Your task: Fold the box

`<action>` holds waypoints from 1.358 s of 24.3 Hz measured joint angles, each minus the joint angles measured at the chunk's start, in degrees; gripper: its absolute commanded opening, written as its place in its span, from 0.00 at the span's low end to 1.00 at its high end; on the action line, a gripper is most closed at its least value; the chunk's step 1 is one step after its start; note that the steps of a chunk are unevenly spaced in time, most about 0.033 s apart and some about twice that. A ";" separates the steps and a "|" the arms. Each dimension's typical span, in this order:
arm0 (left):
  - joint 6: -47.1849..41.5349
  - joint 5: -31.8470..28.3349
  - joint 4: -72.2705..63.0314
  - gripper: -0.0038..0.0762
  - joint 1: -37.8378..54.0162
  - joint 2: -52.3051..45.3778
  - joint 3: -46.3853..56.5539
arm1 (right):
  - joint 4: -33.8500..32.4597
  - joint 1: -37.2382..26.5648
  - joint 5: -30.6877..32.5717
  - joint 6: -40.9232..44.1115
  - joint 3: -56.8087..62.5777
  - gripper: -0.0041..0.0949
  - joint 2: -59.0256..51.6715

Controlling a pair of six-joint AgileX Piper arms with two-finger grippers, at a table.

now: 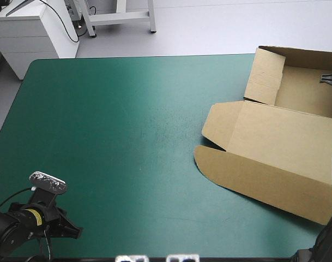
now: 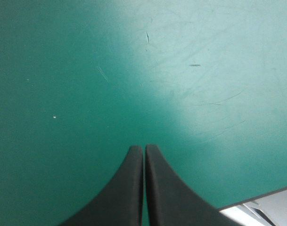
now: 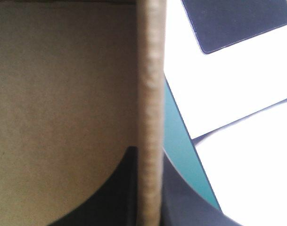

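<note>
- The right gripper (image 3: 150, 155) is pinched on the box (image 3: 63, 94). In the right wrist view one black finger (image 3: 117, 193) lies against the brown board on the inner side and the other (image 3: 183, 202) on the outer side. The raw edge of a raised wall (image 3: 150, 94) runs straight between them.
- Past the outer finger, the same view shows a narrow strip of the teal-green cover (image 3: 181, 136), which ends at a table edge just beside the held wall.
- The high view does not show this grip (only a small black part appears at the right rim, over the tray). From that view alone I cannot tell how these fingers stand.
- The left gripper (image 2: 144, 149) is pressed together on nothing. In the left wrist view its two fingers meet in one pointed arch over bare cover, with faint scuffs (image 2: 195, 65) ahead and a table edge beside the gripper.
- Only the high view shows where that gripper (image 1: 73, 232) is on the table: low near the near left corner, well apart from the box.
- The high view also shows the whole layout of the box (image 1: 296, 93), at the table's right side. The far part is an open tray with a side wall (image 1: 264, 76) standing.
- The lid (image 1: 280, 136) lies flat toward the near edge, and its rounded flap (image 1: 247, 174) rests on the cover.
</note>
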 measured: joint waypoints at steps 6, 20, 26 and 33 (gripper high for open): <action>0.00 0.00 0.00 0.04 0.00 0.00 0.00 | 0.85 -3.09 -0.61 0.41 0.00 0.30 0.00; 0.00 0.00 0.16 0.04 0.00 0.00 0.00 | 4.63 -3.69 -0.85 0.36 -0.04 0.70 -0.19; 0.00 0.00 -0.02 0.04 0.00 0.00 0.00 | 18.23 -3.69 2.57 -6.37 -0.04 0.03 -4.41; 0.00 -0.05 -0.02 0.04 0.00 0.00 0.00 | 36.90 -2.92 9.60 -17.40 -0.14 0.03 -6.27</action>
